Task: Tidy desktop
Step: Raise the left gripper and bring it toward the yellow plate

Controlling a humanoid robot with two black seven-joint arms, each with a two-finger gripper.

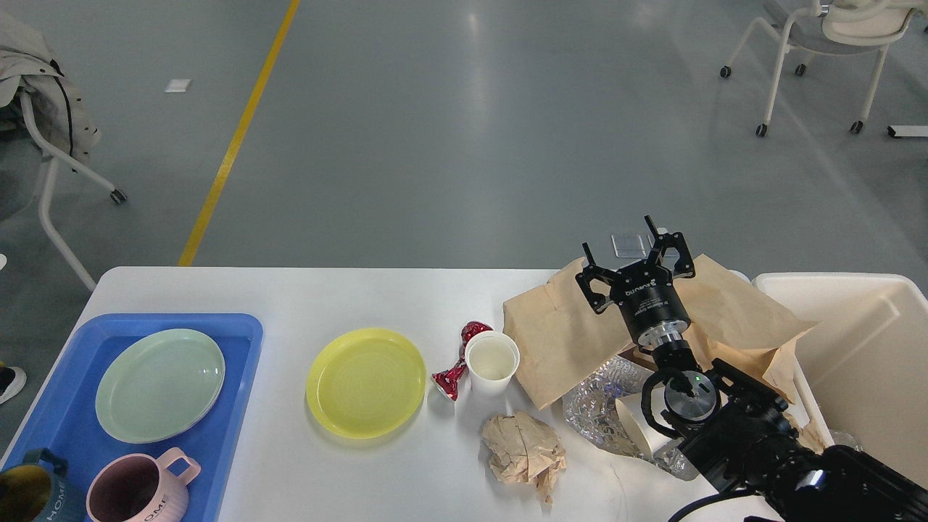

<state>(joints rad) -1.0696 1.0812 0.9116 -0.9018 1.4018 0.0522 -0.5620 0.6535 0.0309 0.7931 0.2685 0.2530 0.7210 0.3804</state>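
Desktop (290, 297) fills the lower view, carrying a blue tray (246, 326) at left, a yellow plate (365, 382) mid-table and a paper cup (492, 362) beside it; a cream bin (870, 341) sits at right. My right gripper (632, 251) hangs over a brown paper bag (558, 333), fingers spread wide, holding nothing; my left gripper is out of view.

Brightness: bright, even daylight-like light across the whole view.
Source: overhead; pale streaks of glare lie on the grey floor (471, 109) past the table's far edge.
Shadows: soft and short, close under the yellow plate (365, 382) and the crumpled paper ball (523, 451).
Glare: mild sheen on the white table (348, 297); sparkle on the foil wrap (598, 406).
Focus: sharp throughout; no motion blur.
Distortion: slight wide-angle bending at the edges.
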